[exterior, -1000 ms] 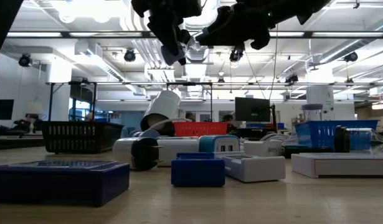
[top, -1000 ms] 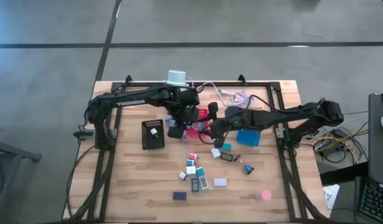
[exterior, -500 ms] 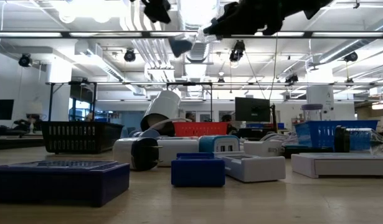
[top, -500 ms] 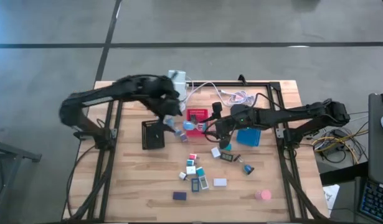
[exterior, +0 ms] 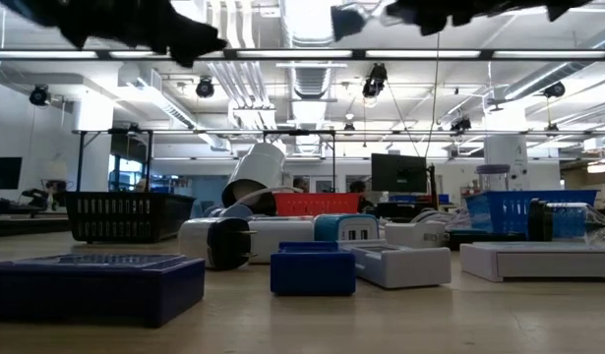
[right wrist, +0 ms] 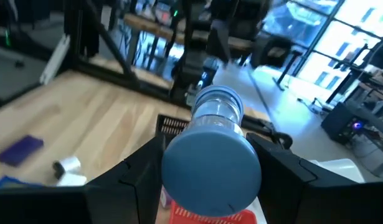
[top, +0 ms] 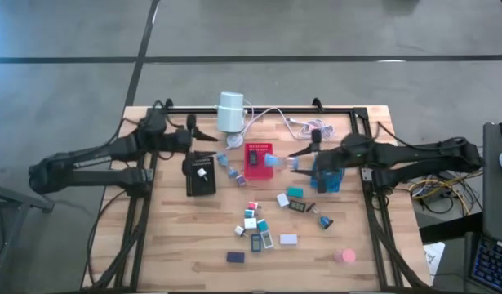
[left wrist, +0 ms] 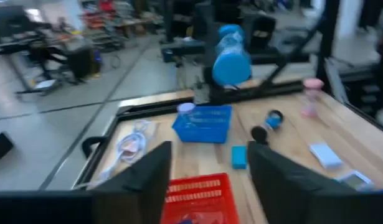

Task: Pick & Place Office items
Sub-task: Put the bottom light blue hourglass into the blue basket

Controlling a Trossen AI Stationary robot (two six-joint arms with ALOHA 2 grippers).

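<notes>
three trays are sitting on the table: one red tray, one black tray and one blue tray. below the red tray, roughly a dozen small office items are lying, including one pink disc.

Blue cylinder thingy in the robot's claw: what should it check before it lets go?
1. Grip: ok. The right gripper has its jaws shut on the blue cylinder.
2. Over the blue tray: not ok. From above, the cylinder hangs at the red tray's right edge, not over the blue one.
3. Height: not ok. In the low view it is high above the table.
4. Left gripper out of the way: ok. It is near the black tray, jaws open and empty.
5. White cable: ok. It lies behind the red tray, apart from the right gripper.
</notes>
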